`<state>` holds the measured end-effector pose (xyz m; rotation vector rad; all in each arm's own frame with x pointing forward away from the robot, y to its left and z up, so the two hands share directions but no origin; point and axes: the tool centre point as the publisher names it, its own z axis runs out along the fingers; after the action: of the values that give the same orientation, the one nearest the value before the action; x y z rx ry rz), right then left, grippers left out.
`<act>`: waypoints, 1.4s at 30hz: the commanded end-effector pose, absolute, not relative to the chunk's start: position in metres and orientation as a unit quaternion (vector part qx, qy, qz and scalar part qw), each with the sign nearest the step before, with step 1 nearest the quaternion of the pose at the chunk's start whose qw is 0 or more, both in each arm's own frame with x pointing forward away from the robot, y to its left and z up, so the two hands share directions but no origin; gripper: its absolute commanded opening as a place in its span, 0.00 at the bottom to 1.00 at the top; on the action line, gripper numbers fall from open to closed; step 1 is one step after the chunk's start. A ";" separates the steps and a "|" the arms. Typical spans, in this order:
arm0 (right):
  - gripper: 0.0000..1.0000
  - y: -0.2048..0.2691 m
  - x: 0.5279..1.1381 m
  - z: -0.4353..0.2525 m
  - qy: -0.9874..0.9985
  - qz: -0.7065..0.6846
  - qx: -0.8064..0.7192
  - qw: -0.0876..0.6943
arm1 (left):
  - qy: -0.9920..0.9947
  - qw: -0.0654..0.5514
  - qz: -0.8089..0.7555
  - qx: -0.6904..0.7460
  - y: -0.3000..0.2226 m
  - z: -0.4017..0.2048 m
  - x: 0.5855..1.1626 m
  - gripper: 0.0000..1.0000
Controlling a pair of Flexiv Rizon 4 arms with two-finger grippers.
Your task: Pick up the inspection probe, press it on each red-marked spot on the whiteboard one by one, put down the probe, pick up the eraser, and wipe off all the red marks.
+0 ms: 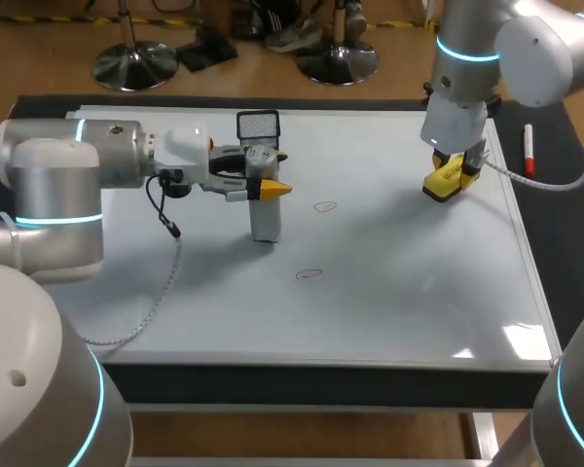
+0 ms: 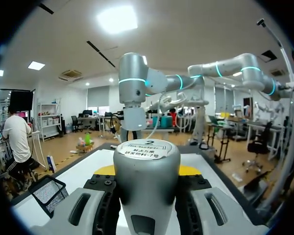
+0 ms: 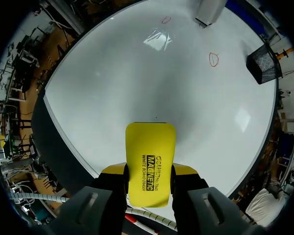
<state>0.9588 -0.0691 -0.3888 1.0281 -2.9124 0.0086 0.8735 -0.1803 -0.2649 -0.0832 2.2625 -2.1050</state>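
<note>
Inspection probe [image 1: 264, 216]: held upright above whiteboard [image 1: 399, 292], left of centre, base over bare board and not on either mark. Clamped high up from two sides by L gripper [image 1: 271, 187], w/ arm lying approx. level over the board. Eraser [image 3: 151, 164]: yellow, pinched across its sides by R gripper [image 3: 149, 183], over right part of board; touching surface or not, can't tell. First red mark [image 1: 325, 206] just right of probe, second red mark [image 1: 310, 274] nearer front edge. Both intact, neither pressed at this moment.

Risks, as judged from here:
- Missing the spot: small ovals, wide probe base, so easy to land beside a mark instead of on it.
- Tipping or slipping: side grip near the top, so a hard downward push probably levers the cylinder over or slides it through the fingers.
- Smearing: dragging instead of lifting between marks likely spreads red ink before the check is done.
- Wiping too soon: eraser already in hand, so any early sweep removes marks not yet probed.
- Arm clash: both marks sit close to L gripper, so R arm reaching in w/ eraser could strike probe or wrist.
- Snagging: loose cable [image 1: 165, 219] under L wrist may trail over the board.
- Mesh basket [image 1: 258, 125] just behind probe, at risk of a knock on retreat.
</note>
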 end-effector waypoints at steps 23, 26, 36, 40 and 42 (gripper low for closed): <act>0.00 -0.070 0.959 -0.388 -0.942 0.004 0.333 0.027 | 0.737 0.018 -0.675 -0.033 -0.185 -0.279 0.880 0.00; 0.00 -0.070 0.959 -0.388 -0.942 0.004 0.333 0.027 | 0.738 0.017 -0.674 -0.034 -0.186 -0.281 0.880 0.00; 0.00 -0.070 0.959 -0.388 -0.942 0.004 0.333 0.027 | 0.739 0.017 -0.673 -0.036 -0.186 -0.283 0.879 0.00; 0.00 -0.070 0.959 -0.388 -0.942 0.004 0.333 0.027 | 0.739 0.017 -0.672 -0.037 -0.186 -0.283 0.879 0.00; 0.00 -0.070 0.959 -0.388 -0.942 0.004 0.333 0.027 | 0.739 0.017 -0.672 -0.039 -0.186 -0.283 0.879 0.00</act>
<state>0.9588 -0.0691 -0.3887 1.0281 -2.9124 0.0086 0.8791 -0.1857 -0.2808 -0.1172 2.2984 -2.0909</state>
